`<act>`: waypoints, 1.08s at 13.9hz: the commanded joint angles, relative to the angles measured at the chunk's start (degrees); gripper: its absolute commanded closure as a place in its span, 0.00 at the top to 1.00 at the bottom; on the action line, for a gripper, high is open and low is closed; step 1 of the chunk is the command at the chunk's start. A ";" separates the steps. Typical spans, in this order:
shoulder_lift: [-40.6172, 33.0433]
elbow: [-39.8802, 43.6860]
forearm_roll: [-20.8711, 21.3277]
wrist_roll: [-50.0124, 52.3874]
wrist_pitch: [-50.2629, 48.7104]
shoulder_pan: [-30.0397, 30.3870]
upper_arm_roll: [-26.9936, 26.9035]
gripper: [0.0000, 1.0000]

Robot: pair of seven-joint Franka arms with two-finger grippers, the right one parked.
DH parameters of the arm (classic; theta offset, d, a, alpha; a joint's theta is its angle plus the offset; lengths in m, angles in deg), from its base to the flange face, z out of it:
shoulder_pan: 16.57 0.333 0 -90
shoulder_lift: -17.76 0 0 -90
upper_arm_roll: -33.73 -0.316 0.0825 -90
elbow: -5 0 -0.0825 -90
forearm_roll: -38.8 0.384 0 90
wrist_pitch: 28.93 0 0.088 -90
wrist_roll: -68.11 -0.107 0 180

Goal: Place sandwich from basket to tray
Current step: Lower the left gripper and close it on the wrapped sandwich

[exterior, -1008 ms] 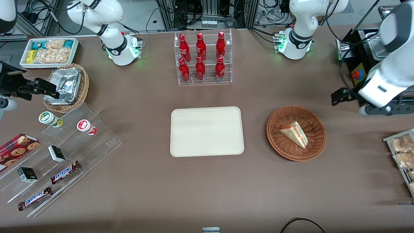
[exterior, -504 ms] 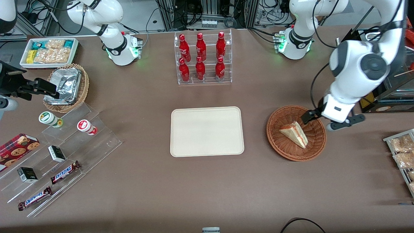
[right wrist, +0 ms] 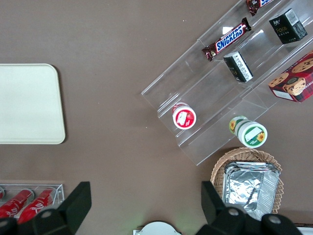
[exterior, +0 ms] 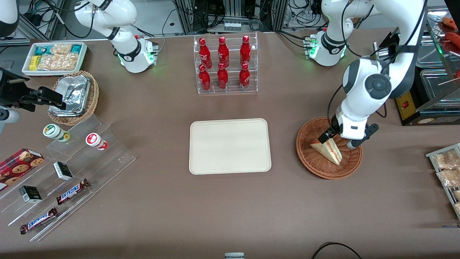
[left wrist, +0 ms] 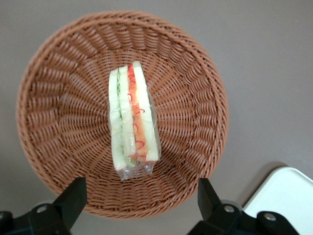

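One sandwich [exterior: 327,149] lies in one reddish-brown basket [exterior: 313,162], beside one cream tray [exterior: 229,146]. Above the basket hangs one gripper [exterior: 338,140], fingers spread. Six red bottles [exterior: 222,64] fill the clear rack (three per row). Two Snickers bars [exterior: 72,191] sit on the acrylic steps.

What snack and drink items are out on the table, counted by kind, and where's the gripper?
Red bottles: 6
Snickers bars: 2
Sandwich: 1, in the basket
Cookie box: 1
Total: 10
Gripper: open, above the sandwich.

Sandwich [left wrist: 132,118] in basket [left wrist: 58,73]; tray [exterior: 230,145] bare.
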 commanded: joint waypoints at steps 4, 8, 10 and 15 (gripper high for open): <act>4.11 0.20 1.06 4.30 1.96 0.28 -0.40 1.00; 7.19 0.12 3.16 4.40 4.25 0.55 -0.49 1.00; 7.81 0.21 3.26 4.40 4.51 0.55 -0.67 0.99; 8.25 0.56 4.75 4.14 4.86 2.22 -0.76 0.10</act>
